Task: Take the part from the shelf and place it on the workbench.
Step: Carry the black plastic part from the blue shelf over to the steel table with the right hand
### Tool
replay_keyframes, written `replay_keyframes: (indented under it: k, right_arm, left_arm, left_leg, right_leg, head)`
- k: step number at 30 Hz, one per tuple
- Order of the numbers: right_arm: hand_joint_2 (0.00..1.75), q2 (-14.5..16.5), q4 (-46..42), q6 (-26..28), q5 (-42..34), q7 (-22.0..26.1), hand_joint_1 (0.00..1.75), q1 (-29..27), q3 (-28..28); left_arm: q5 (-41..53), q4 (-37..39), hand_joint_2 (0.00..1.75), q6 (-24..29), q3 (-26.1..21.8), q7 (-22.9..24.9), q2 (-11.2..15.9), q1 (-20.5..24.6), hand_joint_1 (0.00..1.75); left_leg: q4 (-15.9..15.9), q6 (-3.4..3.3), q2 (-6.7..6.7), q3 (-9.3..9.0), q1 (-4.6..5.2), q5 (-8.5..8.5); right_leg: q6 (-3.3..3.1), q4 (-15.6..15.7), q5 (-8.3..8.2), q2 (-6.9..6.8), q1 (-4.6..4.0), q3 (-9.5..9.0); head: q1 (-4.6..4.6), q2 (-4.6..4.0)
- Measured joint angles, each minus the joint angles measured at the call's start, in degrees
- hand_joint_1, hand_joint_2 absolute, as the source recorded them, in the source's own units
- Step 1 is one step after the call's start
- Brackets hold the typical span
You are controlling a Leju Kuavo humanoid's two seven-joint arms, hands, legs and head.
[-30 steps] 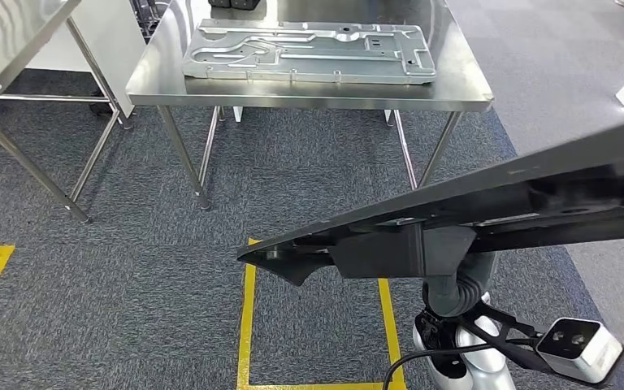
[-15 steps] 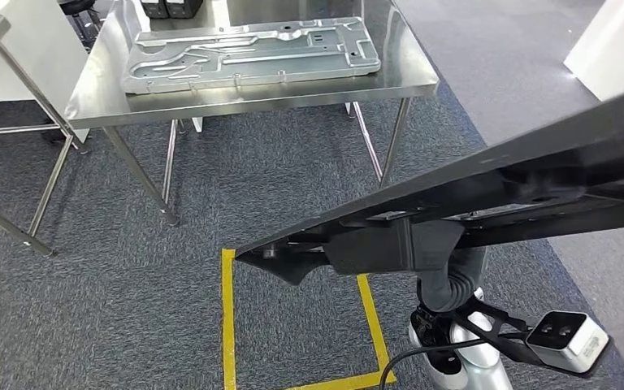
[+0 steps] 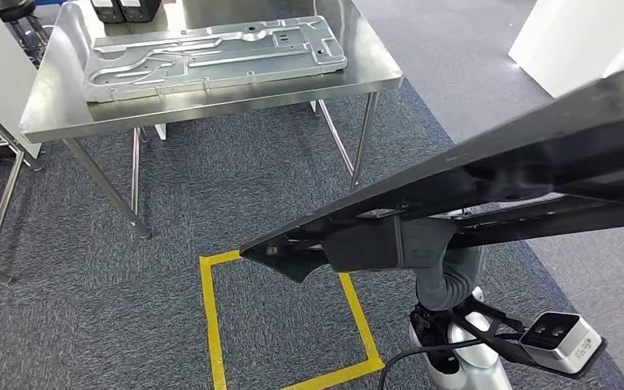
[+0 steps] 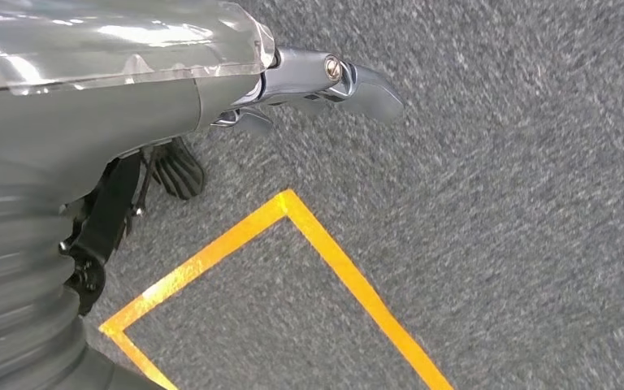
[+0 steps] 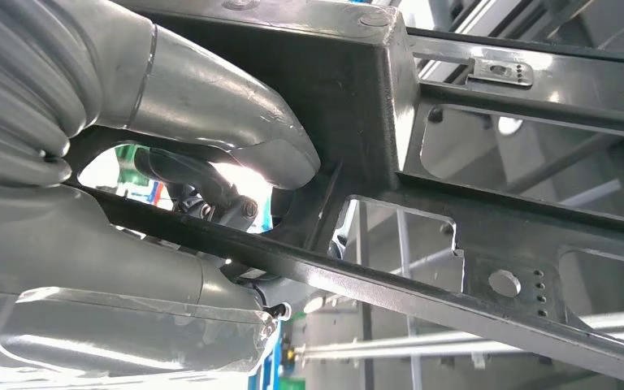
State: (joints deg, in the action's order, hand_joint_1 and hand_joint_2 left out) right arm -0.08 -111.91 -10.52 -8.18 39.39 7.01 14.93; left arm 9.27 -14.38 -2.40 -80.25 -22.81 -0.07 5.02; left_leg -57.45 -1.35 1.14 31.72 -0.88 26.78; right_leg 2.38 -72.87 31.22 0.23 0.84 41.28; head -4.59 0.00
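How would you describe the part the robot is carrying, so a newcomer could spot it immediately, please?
Start at the steel workbench with a silver stamped panel lying on it. Nearer, above the carpet, the right hand grips a long black frame part. It is dark and airborne, unlike the panel.

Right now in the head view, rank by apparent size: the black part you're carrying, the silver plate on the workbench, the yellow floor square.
1. black part, though nearness inflates it
2. silver plate
3. yellow floor square, partly hidden, so unsure against the plate

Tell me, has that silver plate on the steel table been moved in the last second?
No. The silver plate lies on the same spot of the steel table; both slid left together because the camera turned.
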Motion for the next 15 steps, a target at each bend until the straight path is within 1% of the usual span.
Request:
replay_keyframes:
  k: [1,2,3,4,5,6,7,8,9,10,12,13,14,15]
  right_arm:
    - [1.75,-0.1,0.0,0.0,0.1,0.0,1.75,0.0,0.0]
    - [1.75,-0.1,0.0,0.0,0.2,0.0,1.75,0.1,0.1]
    - [1.75,-0.1,0.0,0.0,0.4,0.0,1.75,0.1,0.1]
    - [1.75,-0.1,0.0,0.1,0.5,0.0,1.75,0.1,0.1]
    - [1.75,-0.1,0.0,0.1,0.6,0.0,1.75,0.1,0.2]
    - [1.75,-0.2,0.0,0.1,0.7,0.0,1.75,0.1,0.2]
    - [1.75,-0.2,0.0,0.1,0.9,0.0,1.75,0.0,0.3]
    - [1.75,-0.2,0.0,0.2,1.0,0.0,1.75,0.0,0.3]
    - [1.75,-0.2,-0.1,0.2,1.1,0.0,1.75,0.0,0.3]
    - [1.75,-0.2,-0.1,0.2,1.2,0.0,1.75,0.0,0.4]
    - [1.75,-0.2,-0.1,0.1,1.2,0.0,1.75,-0.1,0.5]
    - [1.75,-0.2,-0.1,0.1,1.2,0.0,1.75,-0.2,0.6]
    - [1.75,-0.2,-0.1,0.1,1.3,0.0,1.75,-0.3,0.7]
    - [1.75,-0.2,-0.1,0.1,1.3,0.0,1.75,-0.3,0.8]
  left_arm:
    - [0.0,0.0,1.75,-0.2,0.0,0.0,0.0,0.0,0.00]
    - [0.0,0.0,1.75,-0.4,0.0,0.1,0.0,0.0,0.00]
    - [0.0,0.0,1.75,-0.5,0.0,0.1,0.0,0.0,0.00]
    - [0.0,0.0,1.75,-0.6,0.1,0.1,0.0,0.0,0.00]
    - [0.0,0.0,1.75,-0.7,0.1,0.1,0.0,0.0,0.00]
    - [0.0,0.0,1.75,-0.7,0.1,0.1,0.0,0.1,0.00]
    - [0.0,0.0,1.75,-0.8,0.1,0.1,0.0,0.1,0.00]
    - [0.0,0.0,1.75,-0.8,0.1,0.1,0.0,0.1,0.00]
    - [0.0,0.0,1.75,-0.9,0.1,0.1,0.0,0.1,0.00]
    - [0.0,0.0,1.75,-0.9,0.1,0.1,0.0,0.1,0.00]
    - [0.1,0.0,1.75,-0.9,0.1,0.1,0.0,0.0,0.00]
    - [0.2,0.1,1.75,-0.9,0.1,0.1,0.0,-0.1,0.00]
    - [0.2,0.1,1.75,-0.9,0.1,0.2,0.0,-0.2,0.00]
    - [0.2,0.1,1.75,-0.9,0.1,0.2,0.0,-0.2,0.00]
  left_leg:
    - [0.0,0.10,0.14,-0.09,0.00,0.06]
    - [0.0,0.26,0.23,-0.19,0.04,0.16]
    - [-0.1,0.52,0.28,-0.24,0.15,0.30]
    - [-0.1,0.83,0.33,-0.28,0.25,0.41]
    - [-0.1,1.17,0.40,-0.29,0.34,0.49]
    - [-0.1,1.55,0.50,-0.34,0.39,0.54]
    - [-0.1,1.90,0.56,-0.37,0.31,0.65]
    - [-0.6,2.21,0.47,-0.26,0.24,1.06]
    - [-2.0,2.47,0.28,0.28,0.18,1.98]
    - [-4.6,2.66,-0.02,1.47,0.11,3.48]
    - [-12.3,2.92,-0.48,5.28,0.08,6.91]
    - [-15.5,3.02,-0.57,7.04,0.07,7.76]
    - [-16.8,3.06,-0.60,7.98,0.07,7.52]
    - [-15.8,3.03,-0.60,7.82,0.06,6.13]
  right_leg:
    - [-0.11,3.6,-1.93,-0.15,0.03,-1.96]
    - [-0.36,8.0,-3.54,-0.45,-0.02,-4.29]
    - [-0.71,11.6,-4.68,-0.71,-0.17,-6.20]
    - [-1.07,14.0,-5.21,-0.89,-0.34,-7.44]
    - [-1.42,15.0,-5.17,-0.95,-0.53,-7.86]
    - [-1.75,15.1,-5.18,-0.78,-0.65,-7.83]
    - [-2.09,15.2,-5.26,-0.62,-0.57,-7.90]
    - [-2.45,15.4,-5.32,-0.49,-0.48,-8.04]
    - [-2.83,15.6,-5.38,-0.40,-0.35,-8.20]
    - [-3.13,15.7,-5.40,-0.35,-0.27,-8.35]
    - [-3.49,15.7,-5.27,-0.17,-0.38,-8.42]
    - [-3.55,15.7,-5.20,-0.01,-0.45,-8.47]
    - [-3.58,15.7,-5.11,0.17,-0.49,-8.55]
    - [-3.54,15.6,-4.99,0.37,-0.51,-8.71]
  head:
    - [0.00,0.00]
    - [0.00,0.00]
    - [-0.01,0.00]
    - [-0.01,0.00]
    - [-0.01,0.00]
    - [-0.01,0.00]
    - [0.00,0.00]
    - [0.00,0.00]
    - [-0.01,0.00]
    - [-0.01,0.00]
    - [-0.01,0.00]
    - [-0.01,0.00]
    - [-0.01,0.00]
    - [-0.01,0.00]
